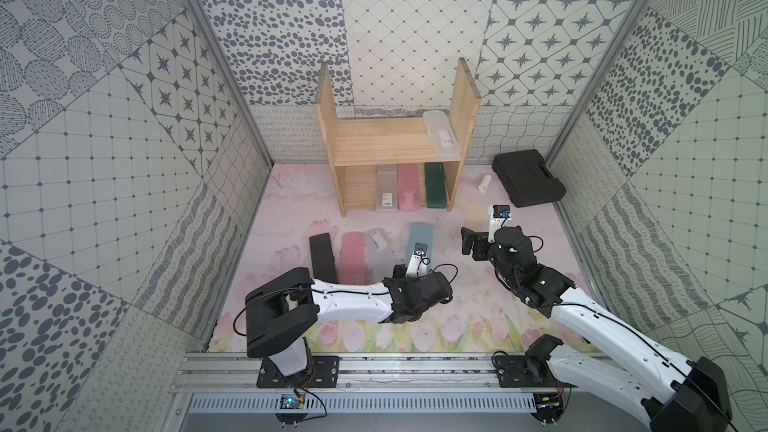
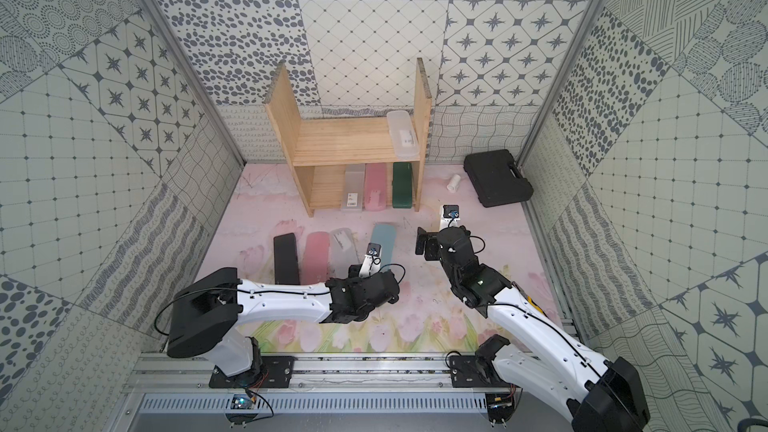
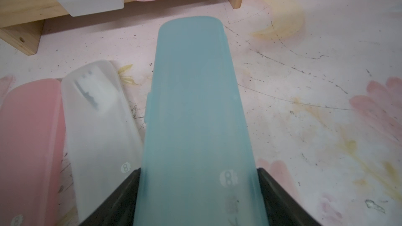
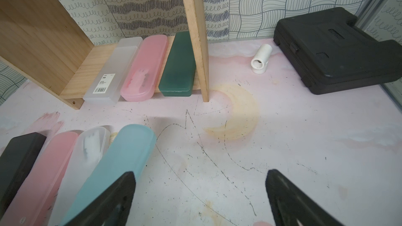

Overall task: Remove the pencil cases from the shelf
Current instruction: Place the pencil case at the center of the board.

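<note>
1 view, left wrist, shows left claw (image 3: 199,170) gripping blue case (image 3: 191,94); right claw (image 4: 201,172) wide.

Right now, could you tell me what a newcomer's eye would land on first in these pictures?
First, the light pine-wood shelf at the back stands out, one frosted clear plastic pencil case on its upper board and three more cases on the lower. In front, the left end effector is shut on a translucent blue plastic pencil case beside three other cases lying in a row.
</note>
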`<action>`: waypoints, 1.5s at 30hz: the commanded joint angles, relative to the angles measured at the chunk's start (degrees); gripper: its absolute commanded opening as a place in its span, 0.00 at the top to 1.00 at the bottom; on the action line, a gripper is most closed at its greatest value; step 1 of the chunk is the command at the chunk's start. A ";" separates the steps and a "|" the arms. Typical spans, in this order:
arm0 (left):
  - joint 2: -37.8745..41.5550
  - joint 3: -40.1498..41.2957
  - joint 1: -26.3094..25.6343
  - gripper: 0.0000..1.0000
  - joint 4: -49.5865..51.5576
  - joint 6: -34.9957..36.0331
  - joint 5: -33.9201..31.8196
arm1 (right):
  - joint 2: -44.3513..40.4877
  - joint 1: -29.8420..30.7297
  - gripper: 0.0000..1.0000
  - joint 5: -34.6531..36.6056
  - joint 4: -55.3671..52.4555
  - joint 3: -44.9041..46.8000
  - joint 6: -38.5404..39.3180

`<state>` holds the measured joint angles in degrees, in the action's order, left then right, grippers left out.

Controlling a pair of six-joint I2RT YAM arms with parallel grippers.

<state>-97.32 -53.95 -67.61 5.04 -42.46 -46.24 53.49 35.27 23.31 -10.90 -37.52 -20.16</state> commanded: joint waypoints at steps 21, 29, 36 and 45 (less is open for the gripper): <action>-13.34 -2.19 -0.78 0.28 2.18 -24.97 -14.47 | -1.26 -1.26 0.02 -1.07 2.02 1.00 -1.37; -10.09 1.28 -0.15 0.27 7.49 -30.04 -14.93 | -1.05 -1.35 0.02 -1.47 2.02 0.95 -1.54; -6.91 3.99 0.33 0.27 11.10 -32.42 -15.37 | -0.45 -1.43 0.02 -1.94 2.02 0.82 -1.55; -5.60 4.74 0.55 0.23 11.61 -30.26 -14.46 | -0.03 -1.43 0.02 -2.48 2.28 0.71 -1.59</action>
<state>-103.53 -49.21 -67.33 13.08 -72.51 -57.41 52.86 34.09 21.12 -10.90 -37.04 -21.06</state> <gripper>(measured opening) 0.806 0.982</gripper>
